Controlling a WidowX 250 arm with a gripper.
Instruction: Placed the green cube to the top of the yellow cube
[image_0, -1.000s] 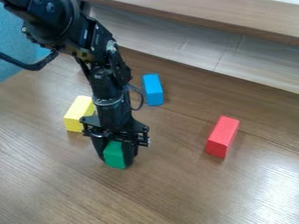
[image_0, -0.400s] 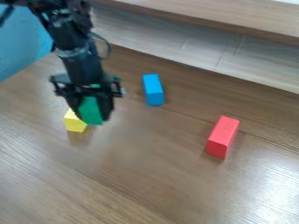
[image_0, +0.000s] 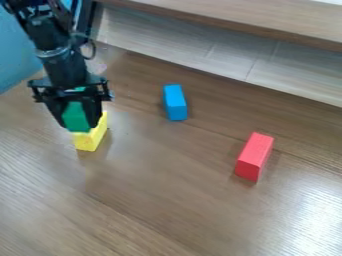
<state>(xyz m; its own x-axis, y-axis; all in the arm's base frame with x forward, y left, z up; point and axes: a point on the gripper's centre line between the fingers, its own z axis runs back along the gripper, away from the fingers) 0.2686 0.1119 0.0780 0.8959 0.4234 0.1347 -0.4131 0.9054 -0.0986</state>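
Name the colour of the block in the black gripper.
Green block, best seen in camera view.

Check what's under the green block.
Yellow block shows below and beside the green block, which the gripper holds. Its near end and picture-right edge are visible; most of its top is covered. Can't tell if the blocks touch.

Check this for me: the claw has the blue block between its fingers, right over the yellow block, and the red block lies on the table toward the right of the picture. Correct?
Not the blue block: the camera view shows the claw with the green block between its fingers. The rest of your statement is right.
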